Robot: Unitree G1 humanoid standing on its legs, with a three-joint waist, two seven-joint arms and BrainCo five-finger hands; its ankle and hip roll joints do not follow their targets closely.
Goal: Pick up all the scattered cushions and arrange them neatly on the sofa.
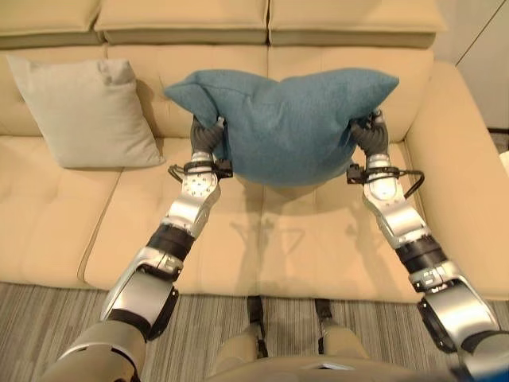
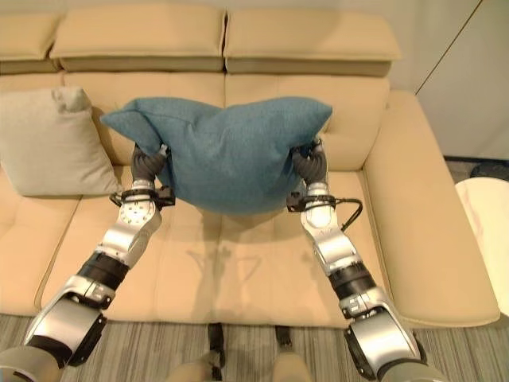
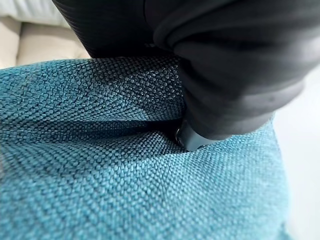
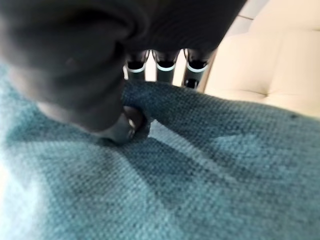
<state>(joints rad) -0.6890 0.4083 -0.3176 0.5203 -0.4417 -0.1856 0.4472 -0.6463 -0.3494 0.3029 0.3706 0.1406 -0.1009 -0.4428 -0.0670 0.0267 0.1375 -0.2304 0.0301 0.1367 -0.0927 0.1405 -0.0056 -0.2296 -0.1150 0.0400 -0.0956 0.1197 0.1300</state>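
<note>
Teal cushion [image 1: 286, 127] pinched by fingers of left hand [image 1: 208, 137] and right hand [image 1: 370, 135] above beige sofa [image 1: 262, 239].

Both arms are shiny silver with black bands. The left hand [image 1: 208, 137] and right hand [image 1: 371, 135] wear dark ribbed covers.

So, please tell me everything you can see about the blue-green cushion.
The teal woven-fabric square cushion is plump, coarse in weave, and held in the air above the beige sofa's seat, in front of its backrest. The left hand and the right hand pinch its two sides, so its upper corners stick out and its middle sags. It touches nothing else.
</note>
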